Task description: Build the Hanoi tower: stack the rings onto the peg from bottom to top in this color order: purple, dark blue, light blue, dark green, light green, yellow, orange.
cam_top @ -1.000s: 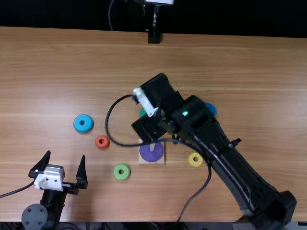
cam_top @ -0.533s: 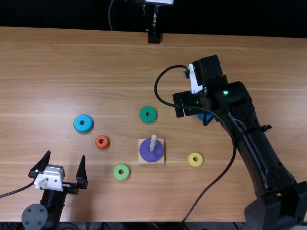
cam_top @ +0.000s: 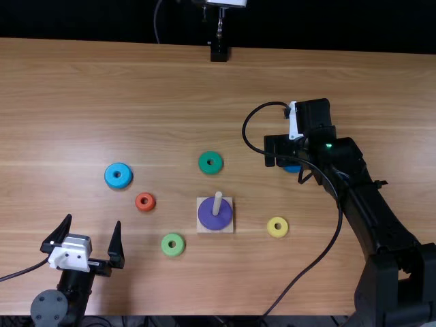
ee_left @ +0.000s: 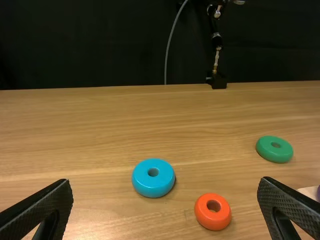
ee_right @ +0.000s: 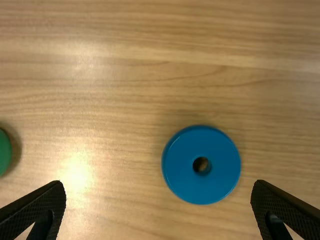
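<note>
The purple ring (cam_top: 210,216) is around the peg (cam_top: 217,203) on its square base (cam_top: 227,228). My right gripper (cam_top: 287,161) hangs open above the dark blue ring (cam_top: 293,168), partly covering it. In the right wrist view the dark blue ring (ee_right: 201,180) lies flat below my right gripper (ee_right: 158,184), nearer one finger. My left gripper (cam_top: 93,221) stands open at the near left, and its fingers frame the left wrist view (ee_left: 166,181). Loose on the table are the light blue (cam_top: 118,184), dark green (cam_top: 210,170), light green (cam_top: 167,244), yellow (cam_top: 271,227) and orange (cam_top: 139,206) rings.
A black cable (cam_top: 338,225) loops beside the right arm and down to the near edge of the table (cam_top: 136,82). At the far edge a dark stand (cam_top: 219,52) rests just inside the table's rim.
The right arm has swung from above the peg and dark green ring toward the right, to the dark blue ring. The dark green ring and peg are uncovered; the left arm has kept still.
</note>
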